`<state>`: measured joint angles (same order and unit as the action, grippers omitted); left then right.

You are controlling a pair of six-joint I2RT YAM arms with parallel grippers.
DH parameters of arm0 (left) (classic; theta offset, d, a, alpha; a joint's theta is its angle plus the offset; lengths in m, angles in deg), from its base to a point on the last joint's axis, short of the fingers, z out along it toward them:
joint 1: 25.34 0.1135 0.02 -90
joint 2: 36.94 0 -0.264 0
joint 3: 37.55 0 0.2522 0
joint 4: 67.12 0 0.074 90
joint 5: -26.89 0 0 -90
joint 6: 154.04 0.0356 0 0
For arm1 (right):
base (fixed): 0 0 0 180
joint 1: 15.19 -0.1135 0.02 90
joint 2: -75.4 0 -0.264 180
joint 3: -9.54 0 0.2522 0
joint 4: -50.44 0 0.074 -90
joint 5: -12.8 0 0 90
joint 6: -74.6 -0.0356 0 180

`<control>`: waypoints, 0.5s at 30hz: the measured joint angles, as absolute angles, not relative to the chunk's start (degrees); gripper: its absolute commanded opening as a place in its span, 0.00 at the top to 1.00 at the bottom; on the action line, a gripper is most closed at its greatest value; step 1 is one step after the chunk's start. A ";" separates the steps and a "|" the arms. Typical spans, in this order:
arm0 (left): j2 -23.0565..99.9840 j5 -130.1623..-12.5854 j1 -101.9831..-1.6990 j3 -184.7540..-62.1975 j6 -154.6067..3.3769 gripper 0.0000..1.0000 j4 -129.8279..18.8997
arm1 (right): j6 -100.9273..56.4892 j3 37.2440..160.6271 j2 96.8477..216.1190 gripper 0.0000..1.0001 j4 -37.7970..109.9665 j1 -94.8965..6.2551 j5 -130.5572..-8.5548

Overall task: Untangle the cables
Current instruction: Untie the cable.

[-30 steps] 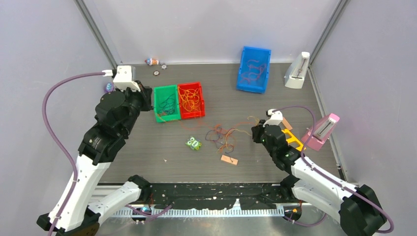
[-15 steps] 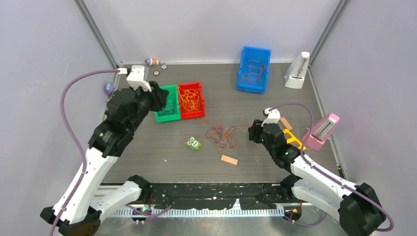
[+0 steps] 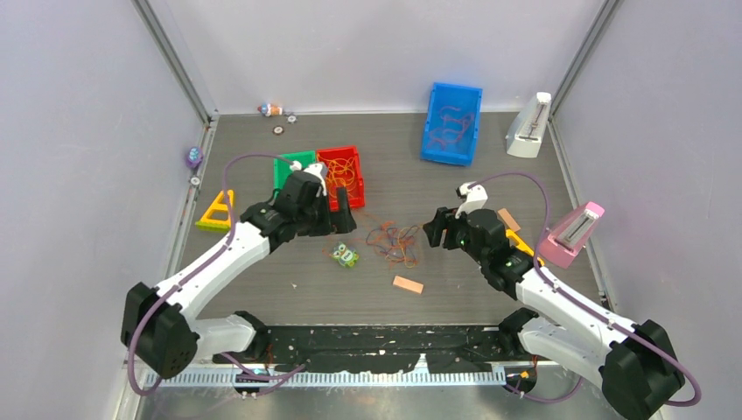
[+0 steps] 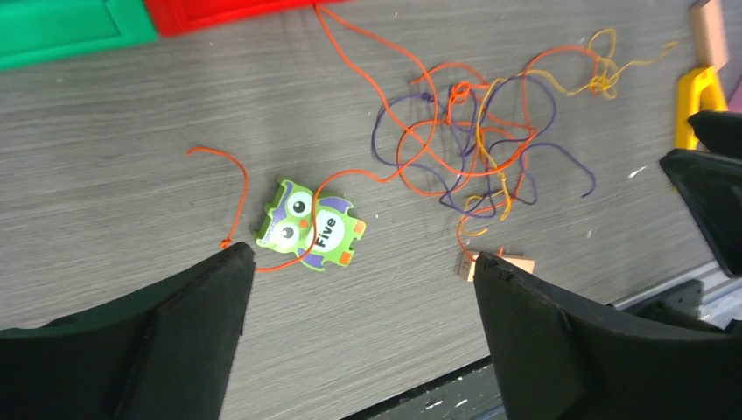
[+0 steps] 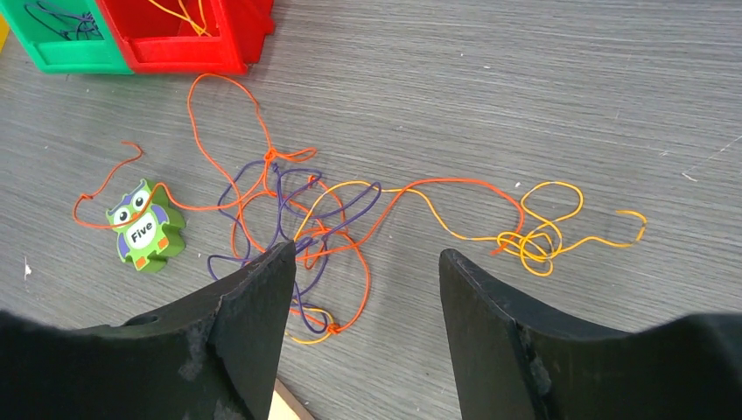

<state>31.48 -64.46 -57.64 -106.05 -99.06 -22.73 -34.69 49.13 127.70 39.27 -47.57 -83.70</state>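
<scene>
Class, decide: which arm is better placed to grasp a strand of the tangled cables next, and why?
Right, probably: the right tool, open, hangs over the cables; the left tool, also open, is centred on the owl piece instead.

your top view hangs high above the near edge of the desk (image 3: 394, 149) and looks down and towards the back wall. it stands far off, so the whole surface fits in frame. your left wrist view sits just behind the left claw (image 4: 363, 262), close to the desk, looking down between the two fingers in its lower corners. your right wrist view does the same behind the right claw (image 5: 367, 254). all three views share the tangle of cables (image 3: 394, 242) and the owl piece (image 3: 345, 255), near mid-frame from the top. both wrist views also catch the red bin (image 5: 192, 35) along their upper left edge.
</scene>
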 measured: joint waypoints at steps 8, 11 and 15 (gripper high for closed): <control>43.68 -58.99 -63.08 -109.35 -102.97 0.09 -24.41 | -34.58 48.71 126.78 0.34 39.27 -47.57 -83.09; 50.41 -57.66 -64.32 -113.43 -103.72 0.16 -24.78 | -34.56 48.32 125.58 0.34 39.47 -47.57 -83.04; 57.64 -55.10 -65.74 -117.17 -107.15 0.13 -25.46 | -34.54 47.27 123.96 0.34 40.25 -47.57 -83.07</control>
